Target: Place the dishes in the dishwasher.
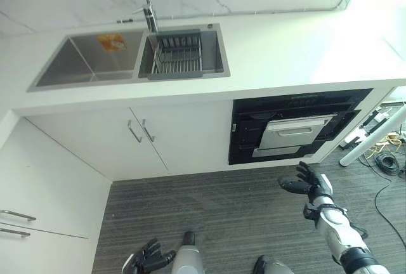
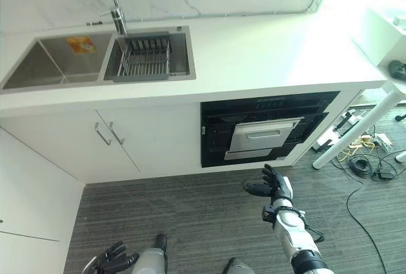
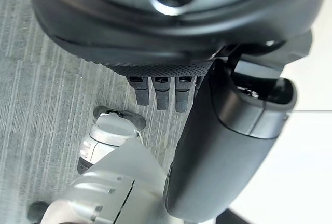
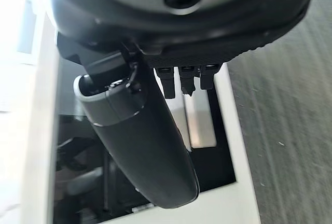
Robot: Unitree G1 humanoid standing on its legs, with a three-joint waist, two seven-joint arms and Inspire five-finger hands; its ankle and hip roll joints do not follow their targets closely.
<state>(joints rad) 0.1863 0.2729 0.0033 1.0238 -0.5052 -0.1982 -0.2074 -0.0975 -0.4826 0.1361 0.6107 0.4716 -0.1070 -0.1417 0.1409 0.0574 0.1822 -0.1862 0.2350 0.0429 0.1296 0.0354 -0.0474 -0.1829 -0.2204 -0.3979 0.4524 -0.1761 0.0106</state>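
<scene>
White counter [image 1: 279,58] runs along the marble wall, bare on its right stretch. Double steel sink [image 1: 89,65] set into it; faucet [image 1: 148,7] behind the divider. Dark wire rack [image 1: 178,54] sits in the right basin. Orange sticker [image 1: 111,42] in the left basin.

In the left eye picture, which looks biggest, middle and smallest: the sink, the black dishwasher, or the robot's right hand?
1. Sink, widest of the three.
2. Dishwasher, somewhat smaller, though close enough that the slanted view leaves this a bit unsure.
3. Right hand, open and clearly smallest, even though it is nearer the camera.
</scene>
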